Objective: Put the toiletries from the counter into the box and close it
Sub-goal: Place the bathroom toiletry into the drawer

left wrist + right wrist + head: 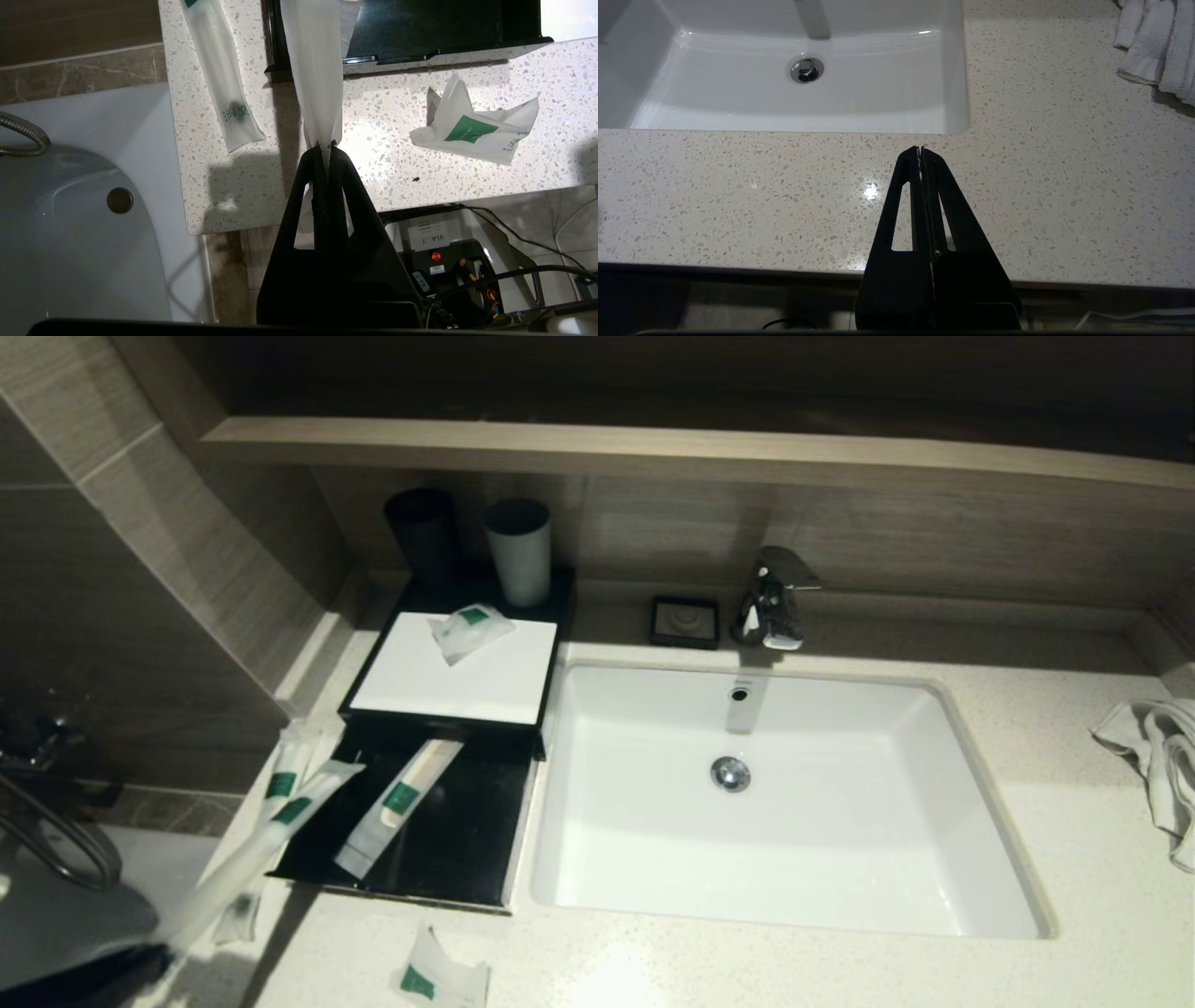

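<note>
The black box stands left of the sink, its drawer (457, 859) pulled out toward me and its white top (467, 686) carrying a crumpled sachet (470, 630). One long white packet (397, 803) lies in the drawer. My left gripper (327, 145) is at the counter's front left corner (168, 947), shut on the end of another long white packet (314, 70) that reaches over the drawer's left edge (322, 784). A third long packet (224, 84) lies on the counter beside it (288, 761). A small sachet (472, 128) lies at the counter's front (439, 980). My right gripper (920, 149) is shut and empty.
The white sink (840, 896) fills the middle, with a faucet (773, 602) and a soap dish (685, 621) behind it. Two cups (518, 551) stand on the back part of the box. A white towel (1162, 756) lies at far right. A bathtub (70, 233) sits beyond the counter's left edge.
</note>
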